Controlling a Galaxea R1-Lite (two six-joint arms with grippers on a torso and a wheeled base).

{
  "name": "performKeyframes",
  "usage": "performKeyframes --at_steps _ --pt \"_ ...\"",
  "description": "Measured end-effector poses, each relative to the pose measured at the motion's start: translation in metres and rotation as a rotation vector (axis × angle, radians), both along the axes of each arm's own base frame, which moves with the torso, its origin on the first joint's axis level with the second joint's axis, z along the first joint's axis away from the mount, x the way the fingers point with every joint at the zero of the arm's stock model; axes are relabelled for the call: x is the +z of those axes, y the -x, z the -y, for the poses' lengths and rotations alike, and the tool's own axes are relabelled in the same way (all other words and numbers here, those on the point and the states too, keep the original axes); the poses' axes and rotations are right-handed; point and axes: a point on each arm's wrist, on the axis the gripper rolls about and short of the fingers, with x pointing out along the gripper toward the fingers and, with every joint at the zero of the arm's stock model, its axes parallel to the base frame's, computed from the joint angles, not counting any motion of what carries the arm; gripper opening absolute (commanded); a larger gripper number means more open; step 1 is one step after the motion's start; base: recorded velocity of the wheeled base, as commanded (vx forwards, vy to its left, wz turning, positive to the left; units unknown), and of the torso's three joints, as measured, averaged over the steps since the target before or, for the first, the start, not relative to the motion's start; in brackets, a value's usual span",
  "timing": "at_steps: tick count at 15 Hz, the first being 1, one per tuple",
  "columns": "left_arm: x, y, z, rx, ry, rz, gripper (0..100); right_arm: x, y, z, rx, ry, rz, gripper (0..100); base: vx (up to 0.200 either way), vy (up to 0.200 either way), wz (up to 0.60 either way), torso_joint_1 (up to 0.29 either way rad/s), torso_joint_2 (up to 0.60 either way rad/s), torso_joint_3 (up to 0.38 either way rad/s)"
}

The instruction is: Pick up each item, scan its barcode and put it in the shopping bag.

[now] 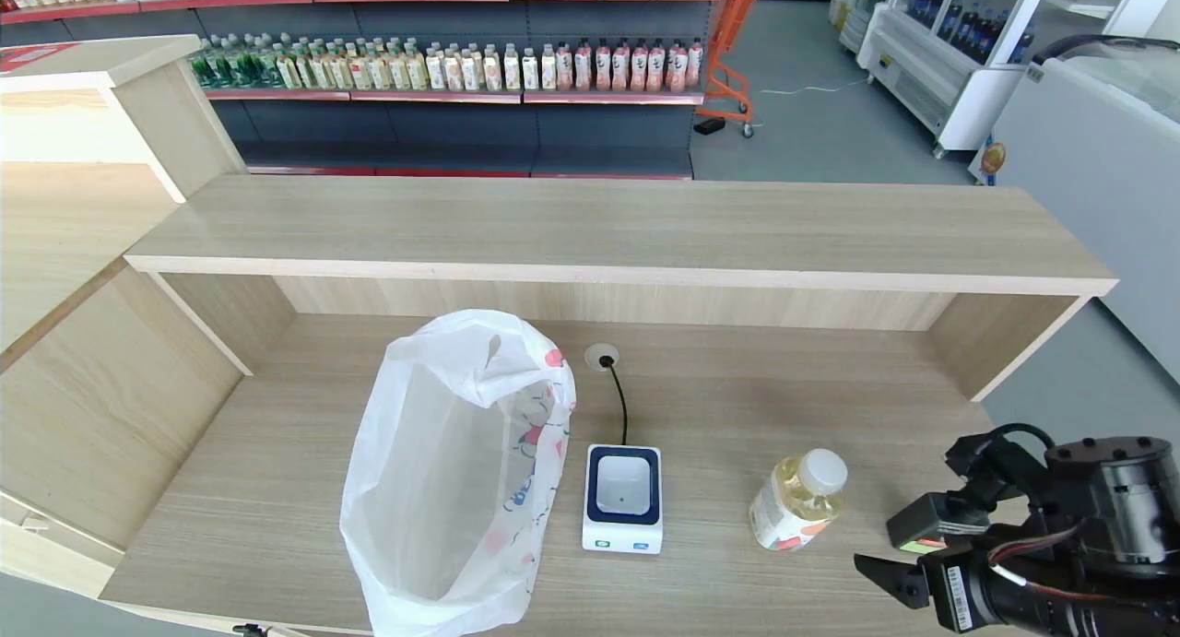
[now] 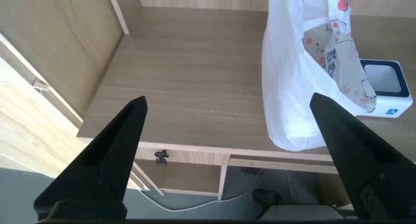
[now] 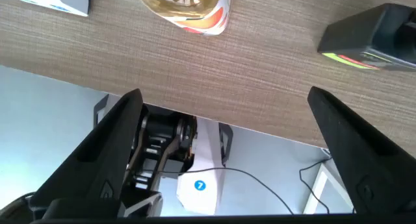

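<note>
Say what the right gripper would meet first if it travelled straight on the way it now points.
Probably the counter, near its front edge; the bottle sits just beyond, a little off that line. The right gripper is open. Depth is unclear, so this is a guess.

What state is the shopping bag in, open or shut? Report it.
Open. The shopping bag stands on the counter beside the scanner, its mouth spread wide so the head view looks down inside.
</note>
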Motion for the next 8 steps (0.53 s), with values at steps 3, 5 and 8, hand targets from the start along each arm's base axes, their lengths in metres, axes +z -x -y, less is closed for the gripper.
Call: performKeyframes --at_steps 3,5,8 --pt "0.0 0.0 0.0 0.0 0.0 0.0 100 -0.013 -0.007 -0.016 0.042 -0.018 -0.032 100 0.0 0.0 0.0 0.0 0.0 0.0" --pt "0.0 0.0 0.0 0.0 0.0 0.0 100 -0.021 -0.013 -0.021 0.051 -0.002 -0.035 100 0.0 0.0 0.0 0.0 0.0 0.0" --pt "0.0 0.0 0.0 0.0 0.0 0.0 100 -0.033 -0.03 -0.025 0.021 0.04 0.034 100 0.0 0.0 0.0 0.0 0.0 0.0"
